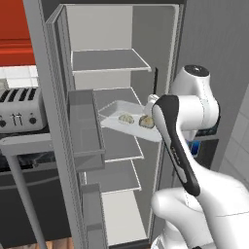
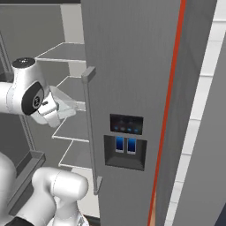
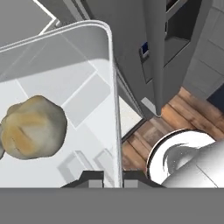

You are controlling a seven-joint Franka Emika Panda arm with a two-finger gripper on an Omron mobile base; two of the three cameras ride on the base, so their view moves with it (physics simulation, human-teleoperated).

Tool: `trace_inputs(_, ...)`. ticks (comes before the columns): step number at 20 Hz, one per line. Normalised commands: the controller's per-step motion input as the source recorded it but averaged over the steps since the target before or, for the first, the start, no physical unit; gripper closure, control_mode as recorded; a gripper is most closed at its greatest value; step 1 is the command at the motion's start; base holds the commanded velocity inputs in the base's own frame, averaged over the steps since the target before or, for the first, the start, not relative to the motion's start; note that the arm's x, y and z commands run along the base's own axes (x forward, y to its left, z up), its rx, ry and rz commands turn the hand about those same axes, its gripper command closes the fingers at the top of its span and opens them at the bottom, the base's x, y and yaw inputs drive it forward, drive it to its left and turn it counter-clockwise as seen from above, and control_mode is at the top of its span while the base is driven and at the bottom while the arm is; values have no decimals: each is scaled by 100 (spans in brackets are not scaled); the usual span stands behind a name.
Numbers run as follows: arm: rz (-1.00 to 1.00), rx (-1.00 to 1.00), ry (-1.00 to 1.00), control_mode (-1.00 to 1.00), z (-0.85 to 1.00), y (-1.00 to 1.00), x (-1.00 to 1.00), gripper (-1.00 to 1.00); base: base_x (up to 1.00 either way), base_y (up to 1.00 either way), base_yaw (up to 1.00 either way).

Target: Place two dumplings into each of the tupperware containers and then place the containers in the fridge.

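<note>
A pale tupperware container (image 1: 116, 118) with two dumplings (image 1: 126, 117) hangs inside the open fridge (image 1: 146, 34), above a middle shelf (image 1: 121, 146), the jaws clamped on its rim; you should keep it level and lower it squarely onto the shelf before letting go.

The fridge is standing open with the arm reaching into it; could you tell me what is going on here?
The robot's gripper is shut on the rim of a tupperware container and holds it out inside the open fridge, level with the middle shelves. Two dumplings sit in the container. It appears to hang above a shelf rather than rest on one, so setting it down seems not yet done.
</note>
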Motion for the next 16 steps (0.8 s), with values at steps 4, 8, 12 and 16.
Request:
trace_inputs(4, -7, 7, -14, -100, -4, 5, 55, 100, 0, 0, 0)
trace_inputs(8, -1, 15, -4, -100, -8, -10, 70, 100, 0, 0, 0)
trace_inputs(12, 0, 11, 0, -100, -3, 0, 46, 100, 0, 0, 0)
trace_inputs(16, 0, 1, 0, -100, 0, 15, 55, 100, 0, 0, 0)
